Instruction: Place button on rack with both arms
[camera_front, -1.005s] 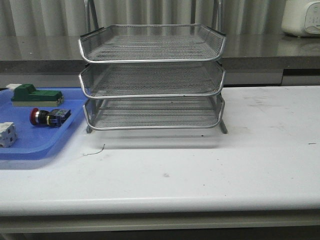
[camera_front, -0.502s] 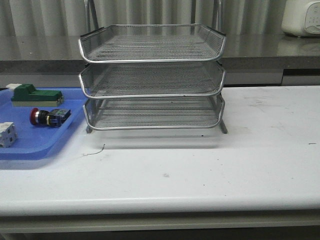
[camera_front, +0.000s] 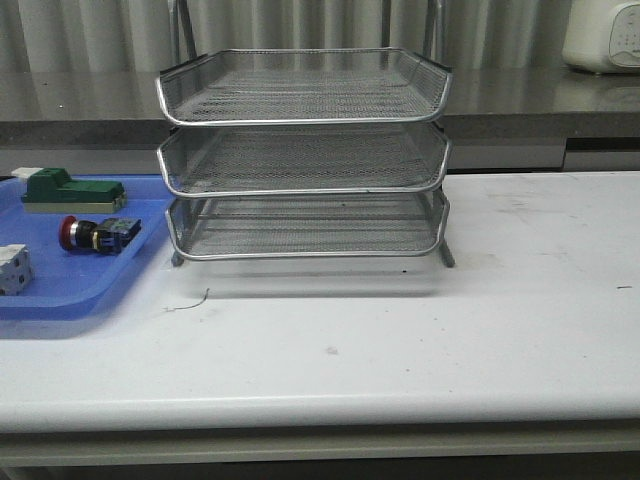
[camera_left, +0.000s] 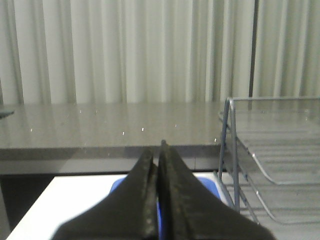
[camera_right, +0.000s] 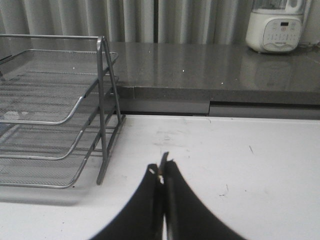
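While neither arm enters my front view, I see the button lying on its side in the blue tray, just left of the rack, between a green block and a white block. On my left wrist feed, the left gripper is pressed together, rack posts beside it. On my right wrist feed, the right gripper is likewise closed, empty, over white table beside the rack.
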